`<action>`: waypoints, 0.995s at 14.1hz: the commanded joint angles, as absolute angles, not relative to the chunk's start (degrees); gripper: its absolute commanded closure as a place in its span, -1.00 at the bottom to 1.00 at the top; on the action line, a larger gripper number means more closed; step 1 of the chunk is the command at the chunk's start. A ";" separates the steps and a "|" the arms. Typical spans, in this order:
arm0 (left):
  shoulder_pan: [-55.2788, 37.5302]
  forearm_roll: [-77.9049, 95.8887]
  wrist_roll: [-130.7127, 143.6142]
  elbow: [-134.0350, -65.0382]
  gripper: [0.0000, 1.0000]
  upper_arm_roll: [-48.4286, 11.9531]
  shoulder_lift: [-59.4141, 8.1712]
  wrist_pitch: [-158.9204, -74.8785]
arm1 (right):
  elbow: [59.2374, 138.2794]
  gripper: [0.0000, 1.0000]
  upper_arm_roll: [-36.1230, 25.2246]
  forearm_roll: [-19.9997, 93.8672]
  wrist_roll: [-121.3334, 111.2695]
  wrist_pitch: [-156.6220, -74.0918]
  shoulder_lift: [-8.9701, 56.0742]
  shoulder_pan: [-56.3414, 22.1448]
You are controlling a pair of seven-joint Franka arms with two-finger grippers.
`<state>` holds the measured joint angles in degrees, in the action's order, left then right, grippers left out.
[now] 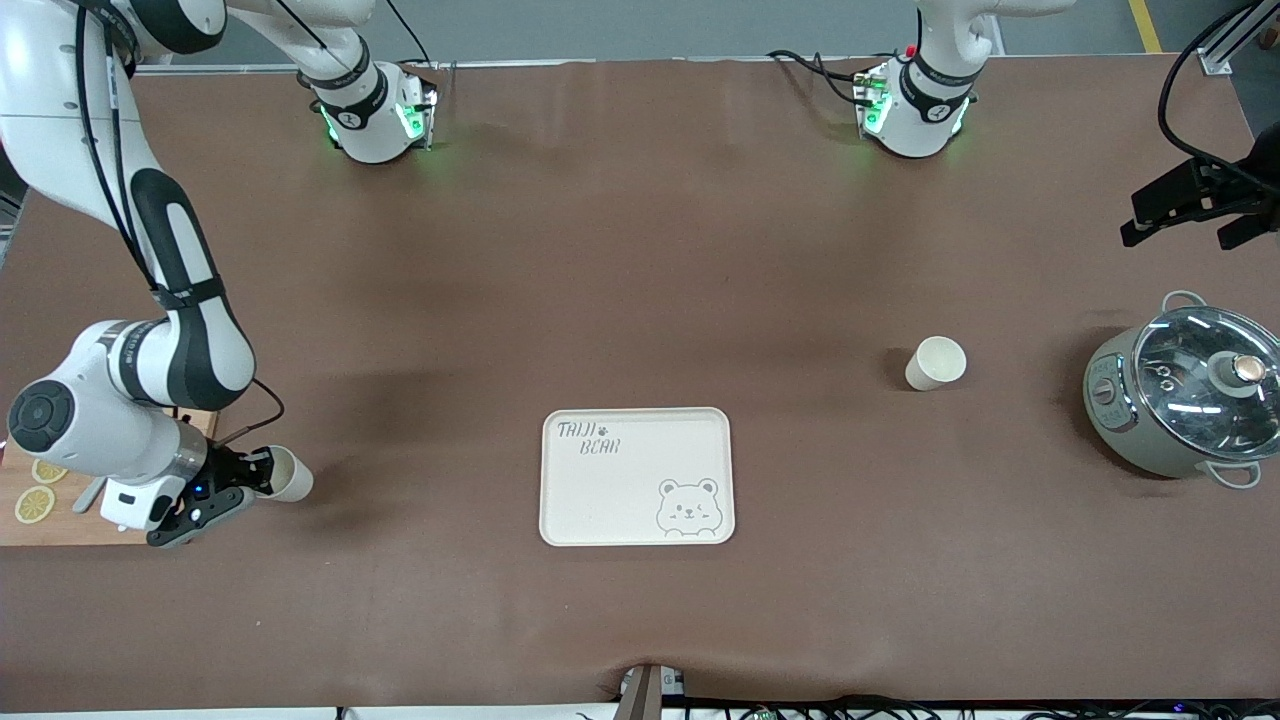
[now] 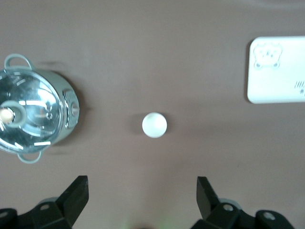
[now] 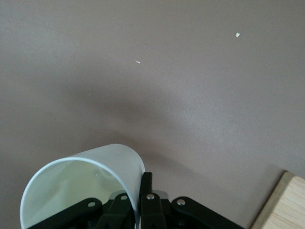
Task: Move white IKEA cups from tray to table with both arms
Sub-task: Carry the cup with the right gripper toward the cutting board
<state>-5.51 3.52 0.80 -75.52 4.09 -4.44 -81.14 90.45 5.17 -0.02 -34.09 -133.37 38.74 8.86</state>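
Note:
One white cup (image 1: 936, 363) stands upright on the brown table between the bear-printed tray (image 1: 637, 476) and the pot. My left gripper (image 1: 1190, 205) hangs high over the table at the left arm's end, open and empty. In the left wrist view (image 2: 141, 188) the cup (image 2: 154, 125) shows below, apart from the fingers (image 2: 76, 192). My right gripper (image 1: 250, 478) is shut on the rim wall of the second white cup (image 1: 288, 476), held tilted just over the table at the right arm's end. The right wrist view shows that cup (image 3: 81, 183) with one finger inside and one outside (image 3: 146, 183).
A grey-green pot with a glass lid (image 1: 1185, 400) stands at the left arm's end and also shows in the left wrist view (image 2: 33, 114). A wooden board with lemon slices (image 1: 40, 500) lies beside my right gripper, and its corner shows in the right wrist view (image 3: 283, 205).

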 commanded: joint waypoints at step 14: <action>-4.75 2.37 -7.47 -76.11 -1.00 4.75 -6.94 -88.68 | 91.14 -1.00 5.80 1.58 -31.55 -137.99 41.31 7.65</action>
<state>-4.51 3.39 -6.63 -76.26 4.79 -7.30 -88.59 91.64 5.67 1.04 -32.33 -138.46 41.63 7.60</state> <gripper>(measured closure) 0.000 0.700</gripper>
